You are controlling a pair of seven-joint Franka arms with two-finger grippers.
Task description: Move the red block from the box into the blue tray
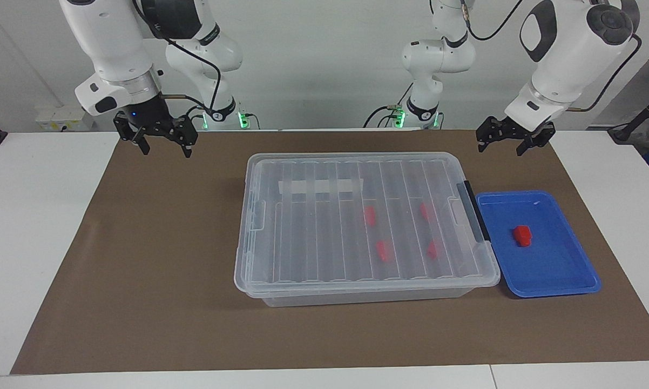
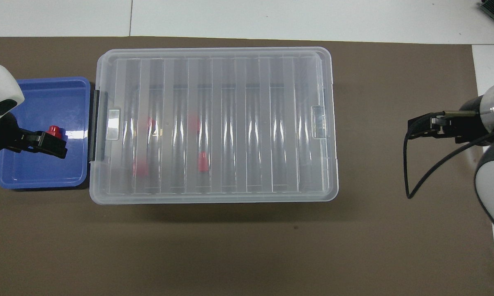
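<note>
Faintly, four red blocks (image 1: 370, 215) blur beneath the box (image 1: 357, 162) lid

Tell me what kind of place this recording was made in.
Most likely a robotics lab bench, not a home or factory. Two white arms stand at a white table with a brown mat. On the mat sit only a clear box holding red blocks and a blue tray, against a bare wall.

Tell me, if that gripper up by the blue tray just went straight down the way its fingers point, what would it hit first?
Probably the brown mat, just short of the blue tray on the robots' side. The left gripper hangs open, fingers pointing down. The overhead view shows it over the tray, but that is unreliable for a raised gripper.
</note>
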